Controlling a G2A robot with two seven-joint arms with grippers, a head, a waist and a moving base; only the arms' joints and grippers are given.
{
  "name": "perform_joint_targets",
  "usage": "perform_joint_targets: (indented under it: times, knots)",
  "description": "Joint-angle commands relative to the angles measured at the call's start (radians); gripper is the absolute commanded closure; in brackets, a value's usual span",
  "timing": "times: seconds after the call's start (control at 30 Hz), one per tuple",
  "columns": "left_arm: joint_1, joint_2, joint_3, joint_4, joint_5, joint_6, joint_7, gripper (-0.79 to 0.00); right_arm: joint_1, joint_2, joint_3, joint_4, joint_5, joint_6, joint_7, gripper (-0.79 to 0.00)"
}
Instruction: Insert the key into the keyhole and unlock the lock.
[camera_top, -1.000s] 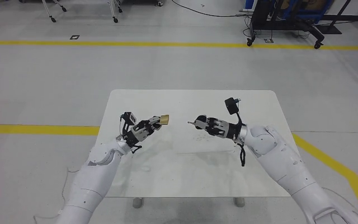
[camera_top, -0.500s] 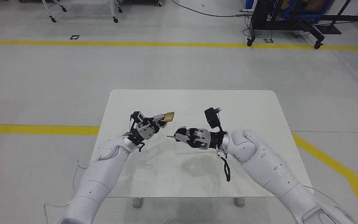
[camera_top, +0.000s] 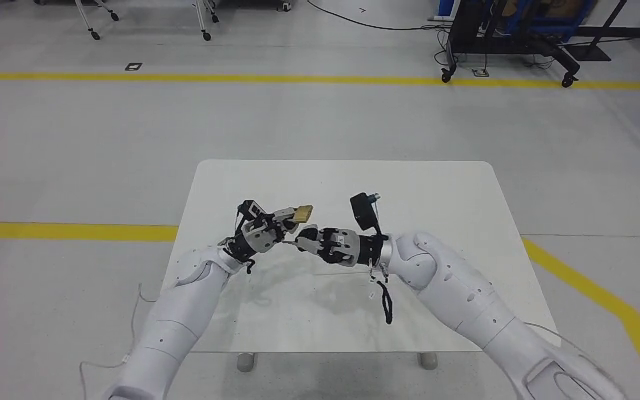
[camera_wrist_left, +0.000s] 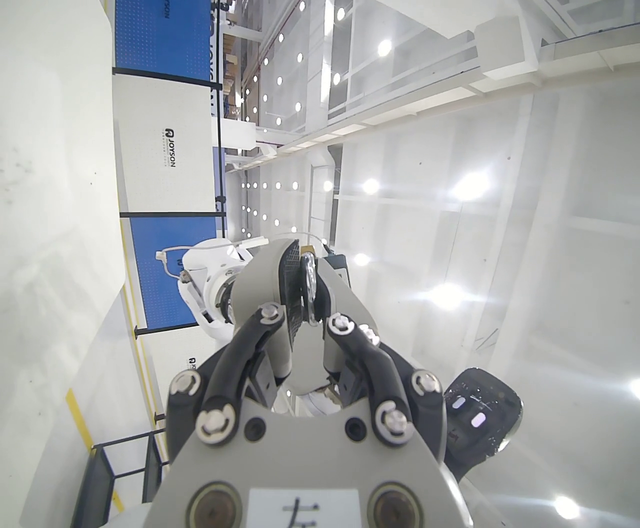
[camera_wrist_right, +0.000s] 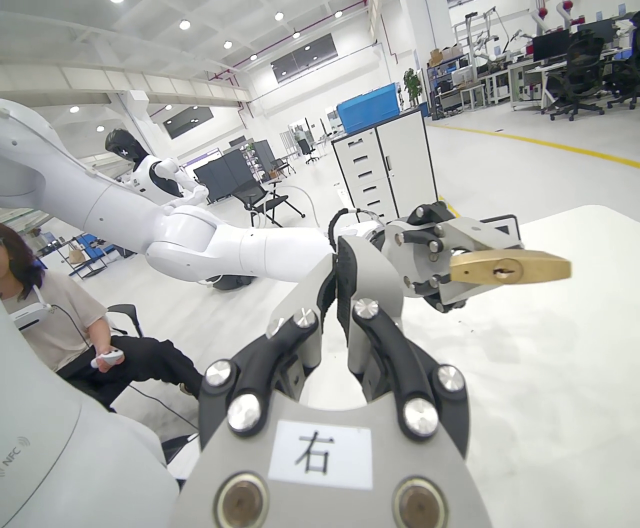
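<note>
Your left gripper was clenched on the shackle of the brass padlock, held above the table: rigid, weighty, slick metal, best gripped there. Your right gripper was pinched shut near the keyhole, probably on the thin key.

The top camera sits on the robot above both arms and looks steeply down on the whole table from well back, with floor visible beyond the far edge. The left wrist camera sits just behind the left gripper, very near it, and sights along its fingers. This view is rolled on its side and faces up toward the ceiling. The right wrist camera sits just behind the right gripper, equally near, and faces roughly level across the table. The top and right wrist views share the table surface, the left gripper and the lock. The left wrist view shares the lock with both.
</note>
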Motion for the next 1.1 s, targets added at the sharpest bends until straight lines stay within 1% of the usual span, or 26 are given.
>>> perform_joint_targets:
  times: [0.0,0.1,0.33,0.53,0.73,0.93,1.07]
  knots:
    - [-0.002,-0.001,-0.001,0.005,-0.005,0.002,-0.015,0.0,0.008,-0.007,-0.01,0.016,0.0,0.0,-0.027,0.0]
    - [-0.003,-0.004,-0.005,0.006,-0.03,-0.007,-0.061,0.0,0.018,-0.015,-0.022,0.035,-0.006,0.0,-0.06,0.0]
    - [-0.01,-0.008,-0.008,0.022,-0.038,-0.013,-0.101,0.0,0.032,-0.028,-0.026,0.076,-0.029,0.0,-0.145,0.0]
    - [-0.016,-0.01,-0.003,0.016,-0.019,-0.033,-0.154,0.0,0.037,-0.028,-0.016,0.109,-0.047,0.0,-0.193,0.0]
    - [-0.024,-0.011,0.002,0.02,0.011,-0.046,-0.177,0.0,0.033,-0.023,-0.002,0.11,-0.065,0.0,-0.235,0.0]
    - [-0.03,-0.002,-0.007,-0.002,0.129,-0.139,-0.146,0.0,0.011,-0.002,0.038,0.1,-0.01,0.0,-0.312,0.0]
    - [-0.017,0.005,-0.01,-0.048,0.203,-0.188,-0.134,0.0,0.001,0.024,0.067,0.104,0.008,0.0,-0.304,0.0]
